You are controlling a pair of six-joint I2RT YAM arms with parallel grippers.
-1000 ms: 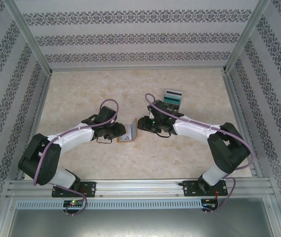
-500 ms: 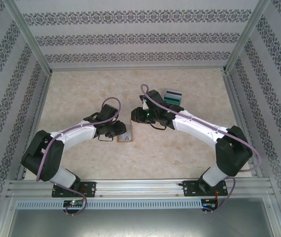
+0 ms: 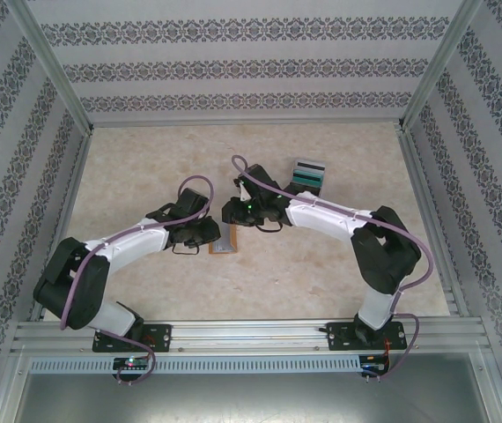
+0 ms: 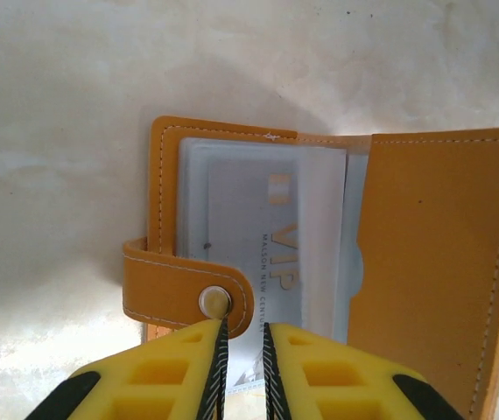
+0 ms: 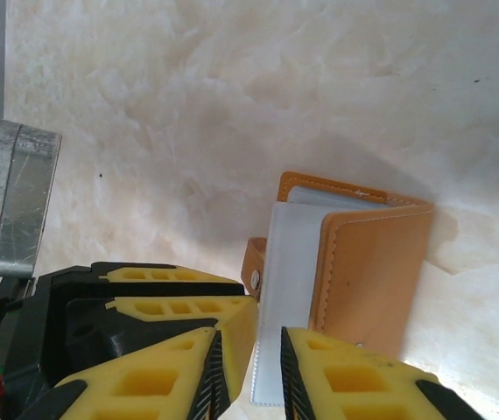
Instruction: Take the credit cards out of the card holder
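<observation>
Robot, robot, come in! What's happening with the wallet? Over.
Left pincer nearly shut, over open card holder. Right pincer nearly shut at its clear sleeve. Credit card inside sleeve. Nothing blocking.

The counter [image 3: 145, 167] is a pale, marbled beige slab with faint creamy veins, which look blotchy and soft in the wrist views. Toward its far right stands a small clear box [image 3: 310, 175] with teal and dark contents and a grey-striped band at its top (too small to read further). Patterned wallpaper [image 3: 251, 66] in grey and white floral stripes covers the back and both sides. Slanting aluminium posts [image 3: 50, 66] rise at the far corners. A bright aluminium rail [image 3: 251, 333] runs along the near edge, with a perforated metal strip [image 3: 251, 364] just below it.
</observation>
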